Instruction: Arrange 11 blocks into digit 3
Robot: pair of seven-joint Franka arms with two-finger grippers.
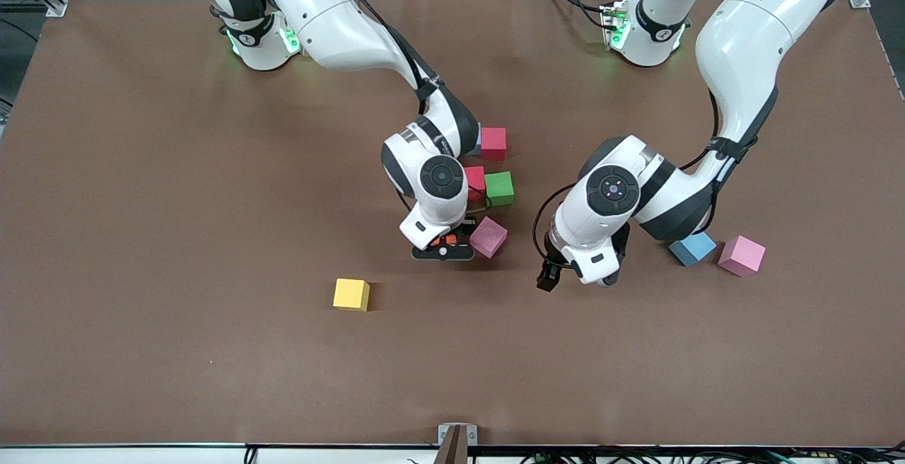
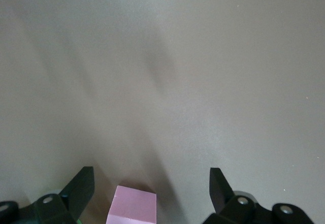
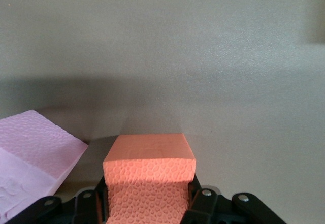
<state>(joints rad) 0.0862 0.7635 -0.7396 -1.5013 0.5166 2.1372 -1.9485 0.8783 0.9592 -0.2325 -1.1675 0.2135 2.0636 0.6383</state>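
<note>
Right gripper (image 3: 150, 203) clamps your orange block (image 3: 150, 176); left gripper (image 2: 152, 196) waits, spread wide.
Lower carelessly and you nudge the tilted pink block (image 1: 488, 236) just beside it.

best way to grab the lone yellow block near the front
Come straight down on the yellow block and pinch two opposite flat side faces. It sits flat and alone on the table with bare surface all round, so any pair of sides seems reachable.
</note>
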